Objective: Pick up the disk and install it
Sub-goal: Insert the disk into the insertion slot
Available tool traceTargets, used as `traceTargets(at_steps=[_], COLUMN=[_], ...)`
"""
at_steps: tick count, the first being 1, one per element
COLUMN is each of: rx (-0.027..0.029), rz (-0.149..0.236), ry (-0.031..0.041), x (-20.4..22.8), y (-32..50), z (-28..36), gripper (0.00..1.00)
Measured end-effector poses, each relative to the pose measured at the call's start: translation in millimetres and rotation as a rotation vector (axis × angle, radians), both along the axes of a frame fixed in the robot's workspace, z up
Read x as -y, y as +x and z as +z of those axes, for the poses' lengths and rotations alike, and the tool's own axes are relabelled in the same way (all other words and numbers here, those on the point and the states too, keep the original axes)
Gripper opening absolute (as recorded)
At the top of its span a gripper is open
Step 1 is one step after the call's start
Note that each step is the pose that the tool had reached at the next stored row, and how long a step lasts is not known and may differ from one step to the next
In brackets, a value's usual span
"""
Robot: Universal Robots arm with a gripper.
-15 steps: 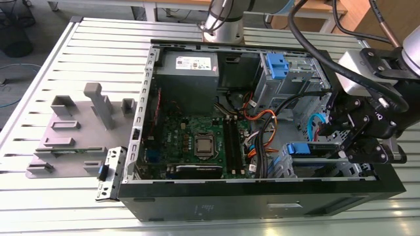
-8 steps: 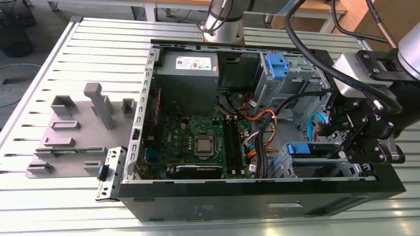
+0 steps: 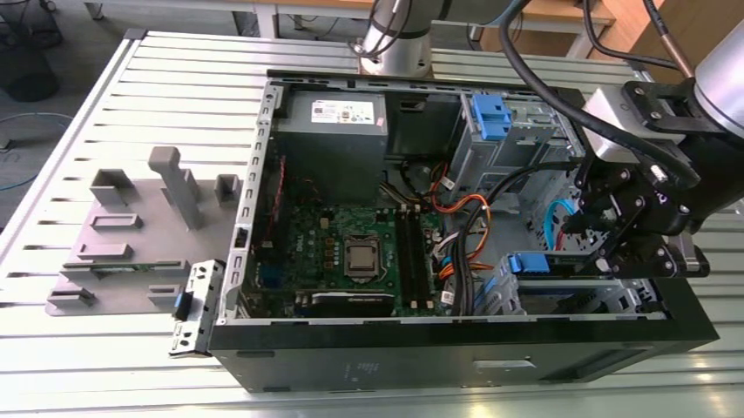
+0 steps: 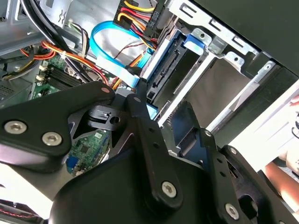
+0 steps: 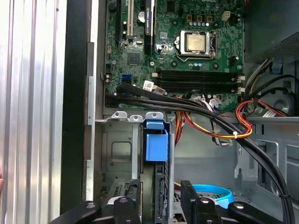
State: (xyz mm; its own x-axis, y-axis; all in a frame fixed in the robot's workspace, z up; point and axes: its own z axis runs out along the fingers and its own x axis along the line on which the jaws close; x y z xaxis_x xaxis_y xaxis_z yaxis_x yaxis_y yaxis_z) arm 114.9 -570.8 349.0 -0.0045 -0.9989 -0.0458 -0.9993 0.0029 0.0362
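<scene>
Disk [image 5: 156,186]: seated on edge in the drive cage [image 5: 117,154] at the front corner of the open computer case [image 3: 465,357], blue carrier handle [image 5: 156,142] uppermost. In the exterior view the same blue handle [image 3: 529,263] shows at the case's lower right bay.

Claw [image 5: 161,203]: black fingers [image 5: 196,200] flank the disk on either side, just beside or touching it; I cannot tell whether they press it. In the exterior view the claw [image 3: 633,231] hangs over that bay.

Motherboard [image 3: 348,248]: green, lying flat in the case, silver processor in its socket [image 5: 196,43] at its middle. Bundled black, orange and yellow cables [image 5: 219,126] run between it and the cage.

Power supply [image 3: 337,117]: grey box with white sticker, far corner.

Grey fixture block [image 3: 139,235]: on the slatted metal desk [image 3: 117,87], at the exterior view's left, right beside the case.
</scene>
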Motion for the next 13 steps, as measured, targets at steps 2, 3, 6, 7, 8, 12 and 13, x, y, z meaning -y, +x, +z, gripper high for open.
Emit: traceTargets(at_steps=[2,3,6,7,8,12,13], rx=[0.0001,0.0001,0.0001,0.0000,0.0001,0.0000,0.0001], rz=[0.000,0.000,0.000,0.000,0.000,0.000,0.000], ry=[-0.0001,-0.0001,-0.0005,-0.0009,-0.0011,-0.0012,-0.0015], x=[0.0,0.0,-0.1,-0.1,-0.1,-0.1,-0.1], y=[0.0,0.0,0.0,0.0,0.0,0.0,0.0], z=[0.0,0.0,0.3,0.7,1.2,1.9,2.2], gripper=[0.48,0.48,0.48,0.48,0.48,0.48,0.48])
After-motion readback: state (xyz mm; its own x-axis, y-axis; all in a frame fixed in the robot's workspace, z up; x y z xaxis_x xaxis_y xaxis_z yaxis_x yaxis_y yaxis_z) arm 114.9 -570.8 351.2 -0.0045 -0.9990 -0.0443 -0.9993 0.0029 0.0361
